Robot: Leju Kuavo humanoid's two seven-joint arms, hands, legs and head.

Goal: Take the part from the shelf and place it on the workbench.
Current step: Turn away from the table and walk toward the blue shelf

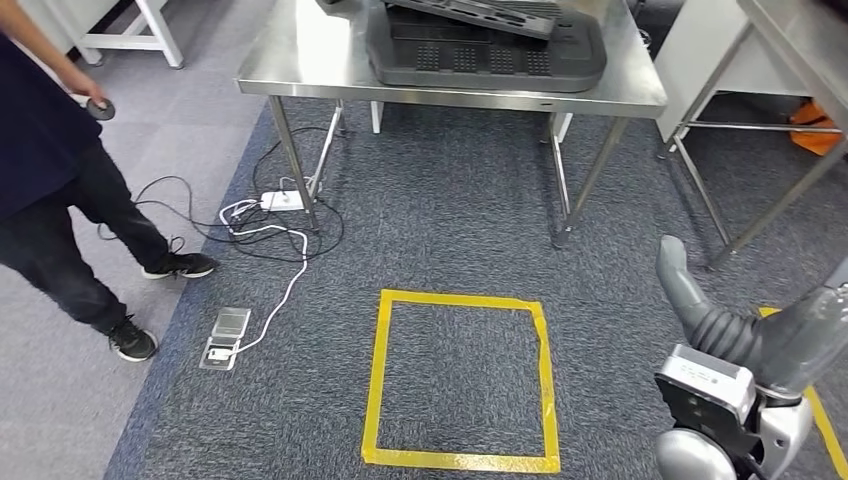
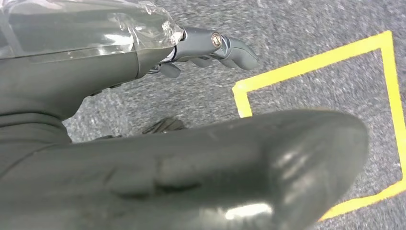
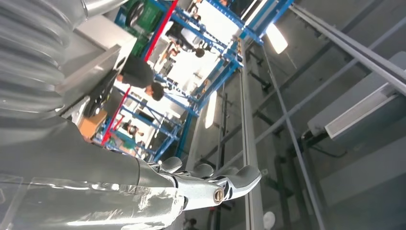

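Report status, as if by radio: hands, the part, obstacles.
Left hand and right hand hold nothing. Black part on steel workbench. Cables near its leg.

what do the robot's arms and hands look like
The right arm is silver, ending in a grey ribbed wrist cover and a thick grey thumb. The right hand has shiny metal fingers with a small round screw, and clear plastic film wraps its back. The left hand is dark grey, with the same film and screw.
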